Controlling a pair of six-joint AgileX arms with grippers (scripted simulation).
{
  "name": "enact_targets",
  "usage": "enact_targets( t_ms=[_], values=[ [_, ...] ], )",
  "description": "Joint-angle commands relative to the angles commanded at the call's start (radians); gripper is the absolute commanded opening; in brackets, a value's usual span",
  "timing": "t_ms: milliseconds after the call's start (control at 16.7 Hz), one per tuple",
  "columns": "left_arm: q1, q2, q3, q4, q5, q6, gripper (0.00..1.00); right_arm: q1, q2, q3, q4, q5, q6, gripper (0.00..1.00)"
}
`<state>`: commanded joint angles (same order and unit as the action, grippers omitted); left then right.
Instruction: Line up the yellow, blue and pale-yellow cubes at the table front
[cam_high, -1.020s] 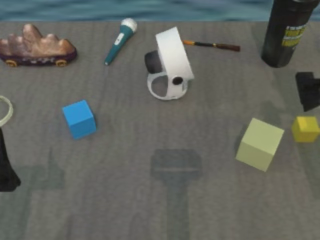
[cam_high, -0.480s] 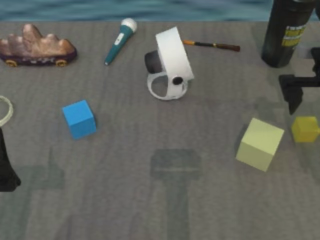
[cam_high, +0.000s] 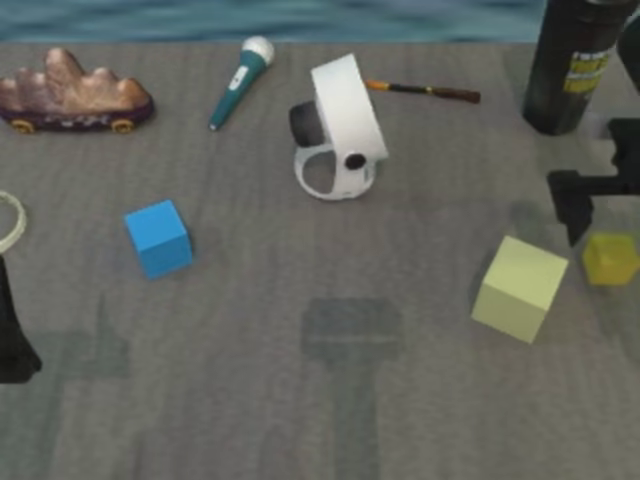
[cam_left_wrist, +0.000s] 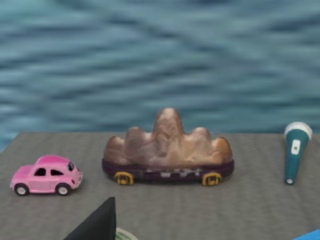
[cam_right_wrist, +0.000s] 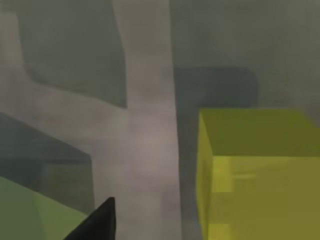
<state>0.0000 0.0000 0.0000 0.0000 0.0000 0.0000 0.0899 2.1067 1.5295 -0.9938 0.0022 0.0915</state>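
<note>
Grey woven table (cam_high: 300, 400) surface carries all three cubes, none yet in a row at the front edge. We take the yellow cube (cam_high: 610, 258) as our landmark: it sits at the far right of the table, a small matte block with sharp edges. Our right gripper (cam_high: 600, 205) hangs directly over the yellow cube, fingers spread wide and grasping nothing; in the right wrist view the yellow cube (cam_right_wrist: 260, 175) fills the lower right of the frame close below. The pale-yellow cube (cam_high: 519, 288), the largest, lies just left of the yellow cube, turned at an angle. The blue cube (cam_high: 158, 238) sits far left of it, well apart.

We judge the step in hand to be the approach to the first pick. The next move calls for a straight descent so the fingers pass either side of the yellow cube without clipping the pale-yellow cube.

Our left gripper (cam_high: 12, 340) rests parked at the left edge; we cannot tell its finger state.
</note>
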Motion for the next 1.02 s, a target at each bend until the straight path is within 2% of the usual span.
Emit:
enact_targets(
  t_ms=[240,540,1020],
  values=[
    [0.0,0.0,0.0,0.0,0.0,0.0,1.0,0.002,0.066,-0.09,0.162,0.001,0.003,1.0],
    [0.0,0.0,0.0,0.0,0.0,0.0,1.0,0.003,0.083,-0.109,0.192,0.001,0.004,1.0],
    [0.0,0.0,0.0,0.0,0.0,0.0,1.0,0.003,0.083,-0.109,0.192,0.001,0.004,0.4]
  ],
)
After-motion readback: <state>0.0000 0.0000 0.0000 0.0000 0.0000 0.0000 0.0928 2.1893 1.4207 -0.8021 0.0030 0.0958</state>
